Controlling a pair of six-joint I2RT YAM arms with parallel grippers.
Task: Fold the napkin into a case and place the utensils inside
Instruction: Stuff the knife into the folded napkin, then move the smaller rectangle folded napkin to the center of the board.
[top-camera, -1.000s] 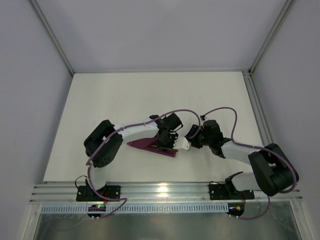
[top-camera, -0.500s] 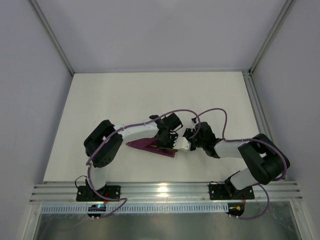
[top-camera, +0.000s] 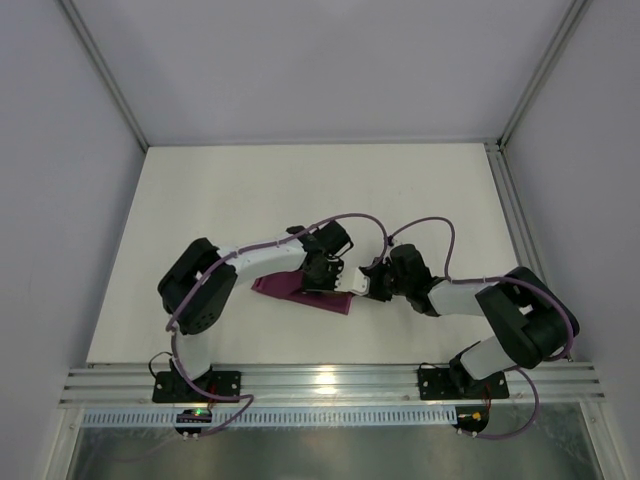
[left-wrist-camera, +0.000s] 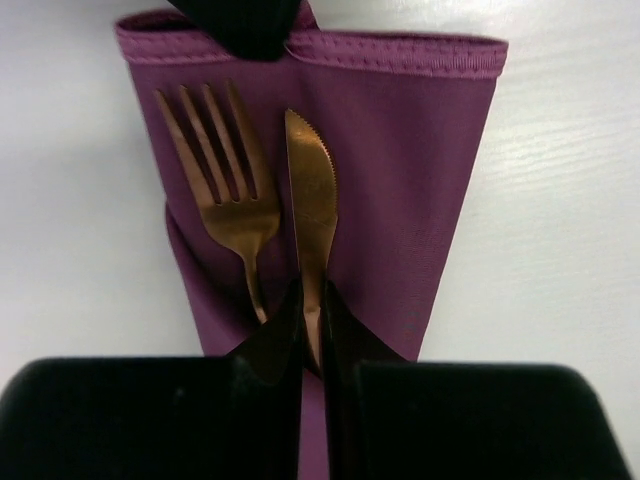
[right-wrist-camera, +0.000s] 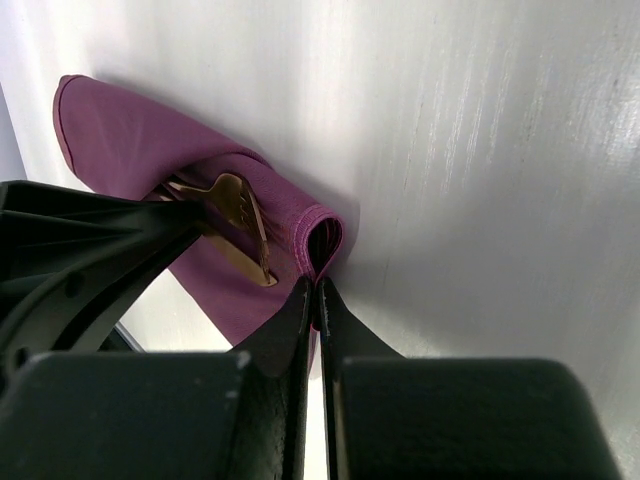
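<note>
The maroon case (top-camera: 283, 288) lies flat on the white table (top-camera: 300, 180), directly in front of the two arm bases, with both utensils on its cloth: the copper knife (left-wrist-camera: 312, 200) along the middle of the case and the fork (left-wrist-camera: 225, 190) just beside it, tines pointing the same way as the blade. Whether their handles already sit under a layer of the case cannot be told from here. The left claw (left-wrist-camera: 312, 330) is over the case and stays pinched almost shut on the knife, as it was a second ago. The change is at the case's right end. The right claw (right-wrist-camera: 315, 298), which a second ago stood open and a little apart from that end, now presses in against it, its fingers snapped together on the folded hem of the case. With one claw on the knife and the other now gripping the cloth, the work appears to be at the loading stage, the hem held so the pouch can be steadied or lifted while the knife goes in.
</note>
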